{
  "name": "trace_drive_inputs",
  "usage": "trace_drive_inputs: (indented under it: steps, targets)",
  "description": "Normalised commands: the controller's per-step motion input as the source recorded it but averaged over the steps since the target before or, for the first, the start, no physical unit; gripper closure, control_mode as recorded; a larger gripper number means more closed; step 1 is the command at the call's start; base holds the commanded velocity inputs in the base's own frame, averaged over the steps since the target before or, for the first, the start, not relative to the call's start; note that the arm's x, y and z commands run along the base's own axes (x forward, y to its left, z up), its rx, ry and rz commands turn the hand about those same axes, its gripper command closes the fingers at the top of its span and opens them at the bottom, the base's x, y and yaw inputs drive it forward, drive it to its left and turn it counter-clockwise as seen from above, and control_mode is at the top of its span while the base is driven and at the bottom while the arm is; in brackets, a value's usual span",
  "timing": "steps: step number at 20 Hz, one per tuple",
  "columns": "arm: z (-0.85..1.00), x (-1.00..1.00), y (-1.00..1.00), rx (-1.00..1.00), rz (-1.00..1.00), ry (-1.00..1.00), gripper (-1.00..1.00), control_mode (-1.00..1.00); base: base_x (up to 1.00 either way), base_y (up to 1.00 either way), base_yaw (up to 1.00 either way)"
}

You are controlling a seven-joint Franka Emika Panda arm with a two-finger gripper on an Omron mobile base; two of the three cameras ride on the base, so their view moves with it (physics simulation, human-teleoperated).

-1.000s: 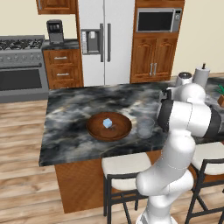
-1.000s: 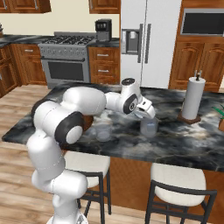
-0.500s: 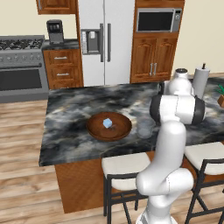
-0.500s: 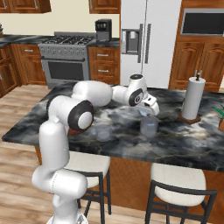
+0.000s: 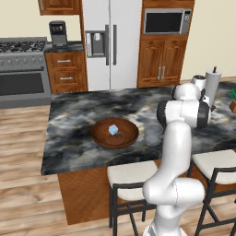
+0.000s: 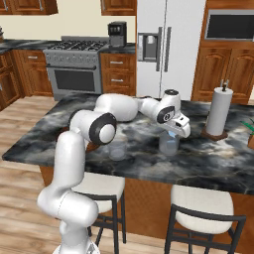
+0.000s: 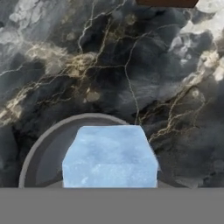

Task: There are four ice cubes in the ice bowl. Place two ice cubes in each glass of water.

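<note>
My gripper [image 6: 179, 130] hangs just above one glass of water [image 6: 168, 144] on the dark marble island, shut on a pale-blue ice cube [image 7: 110, 157]. In the hand view that cube sits large at the bottom, over the glass's round grey rim [image 7: 43, 144]; the fingertips themselves are hidden. The other glass of water [image 6: 117, 149] stands to the left, close to the arm's elbow, and it also shows as the glass [image 5: 152, 137] just right of the ice bowl. The reddish-brown ice bowl [image 5: 99, 138] lies left of the arm with one ice cube [image 5: 113, 130] showing in it.
A tall white paper-towel roll [image 6: 218, 110] on a brown base stands at the island's right end, beyond the gripper. Two stools [image 6: 201, 206] line the near edge. The fridge and stove stand across the floor behind the island.
The arm's elbow has swung round and up. The hand has drifted a little to the right over the glass, with the ice cube still in it.
</note>
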Motion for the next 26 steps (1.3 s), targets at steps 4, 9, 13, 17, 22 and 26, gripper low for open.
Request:
trace_drive_inputs:
  steps: [4, 9, 13, 17, 22, 26]
  targets:
    - [-0.10, 0.15, -0.01, 0.07, 0.00, 0.00, 1.00, -1.00, 0.00, 0.00, 0.00]
    - [-0.05, 0.02, 0.02, 0.02, -0.03, 0.00, 1.00, -1.00, 0.00, 0.00, 0.00]
    - [0.00, -0.01, 0.02, 0.00, -0.04, 0.00, 1.00, -1.00, 0.00, 0.00, 0.00]
    - [0.00, -0.18, 0.15, 0.00, -0.06, -0.05, 1.00, -1.00, 0.00, 0.00, 0.00]
    - [0.00, -0.37, 0.13, 0.00, -0.08, -0.11, 1.00, -1.00, 0.00, 0.00, 0.00]
    - [0.00, -0.51, 0.04, 0.00, -0.09, -0.14, 1.00, -1.00, 0.00, 0.00, 0.00]
